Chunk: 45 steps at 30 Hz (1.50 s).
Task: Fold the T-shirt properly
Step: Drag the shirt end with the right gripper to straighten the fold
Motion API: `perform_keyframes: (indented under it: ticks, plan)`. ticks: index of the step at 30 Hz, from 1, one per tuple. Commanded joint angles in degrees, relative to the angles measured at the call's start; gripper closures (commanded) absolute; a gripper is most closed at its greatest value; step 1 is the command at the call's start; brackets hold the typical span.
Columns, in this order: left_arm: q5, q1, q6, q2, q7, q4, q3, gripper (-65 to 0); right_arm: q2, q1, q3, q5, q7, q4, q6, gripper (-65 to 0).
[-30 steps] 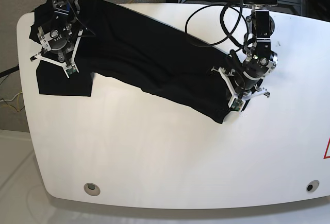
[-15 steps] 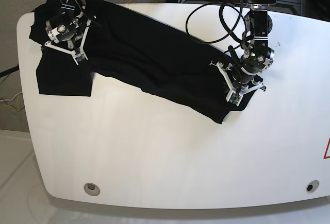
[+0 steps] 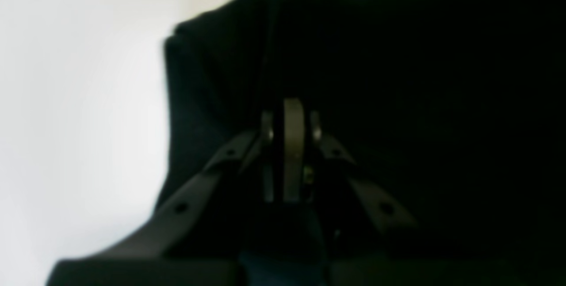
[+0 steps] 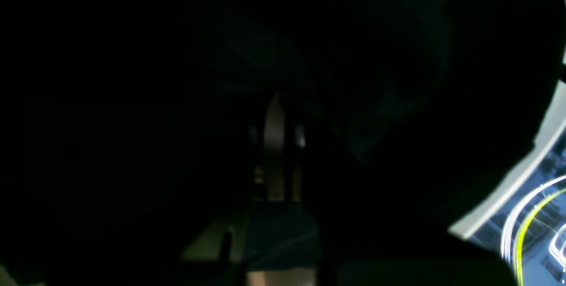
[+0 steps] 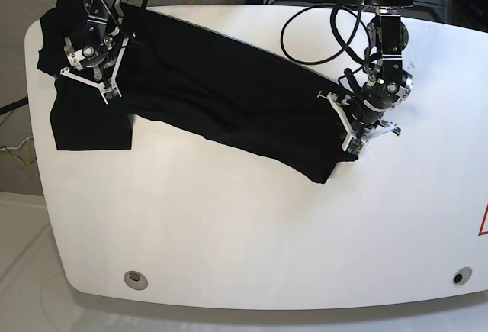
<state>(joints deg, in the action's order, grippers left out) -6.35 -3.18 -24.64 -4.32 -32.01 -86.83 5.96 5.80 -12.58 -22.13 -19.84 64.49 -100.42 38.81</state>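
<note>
The black T-shirt (image 5: 221, 95) lies stretched in a diagonal band from the table's far left corner to its middle right. One sleeve flap (image 5: 91, 122) lies flat at the left. My right gripper (image 5: 107, 91) is shut on the cloth near that sleeve. In the right wrist view its fingers (image 4: 275, 122) meet, with dark cloth (image 4: 132, 100) all around. My left gripper (image 5: 352, 143) is shut on the shirt's right end. In the left wrist view the left gripper (image 3: 292, 109) pinches the black cloth (image 3: 398, 78).
The white table (image 5: 229, 217) has two round holes near its front edge, one at the left (image 5: 136, 277) and one at the right (image 5: 458, 276). Black cables (image 5: 320, 34) loop behind the left arm. A red mark (image 5: 483, 221) shows at the right edge.
Both grippers have moved toward the table's far side with the cloth held. The shirt has shifted slightly to the front and left, and its left sleeve now lies closer to the left edge.
</note>
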Motion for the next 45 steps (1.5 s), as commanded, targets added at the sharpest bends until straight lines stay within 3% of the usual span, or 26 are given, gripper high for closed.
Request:
perform_keyframes:
  ticks: [1,12,25,29,36,45]
  plan:
    - [-0.02,0.15,0.42,-0.56,0.76,-1.31,1.74,-1.7,-0.48,-1.18,0.11,3.0,-0.53,4.2,1.19,0.0]
    - [-0.02,-1.17,0.42,-4.43,0.76,-1.22,3.85,-1.7,-2.86,3.04,0.46,3.0,-0.8,4.99,1.19,0.0]
    - [-0.02,-2.14,0.25,-4.61,1.02,-1.13,6.13,-1.7,-5.23,4.1,14.26,3.0,-0.8,4.73,1.19,0.0]
    - [-0.02,-3.02,0.25,-4.61,0.93,-1.31,7.27,-1.7,-6.02,4.1,16.72,3.26,-0.8,4.73,-0.35,0.0]
    - [-0.02,-3.63,0.25,-4.61,0.84,-1.74,7.89,-1.7,-8.22,5.15,17.69,3.09,-0.97,4.73,-0.79,0.0]
    - [-0.02,-4.86,0.25,-6.45,0.84,-1.66,9.47,-1.7,-8.13,7.08,17.69,3.09,-0.88,4.82,-0.79,0.0]
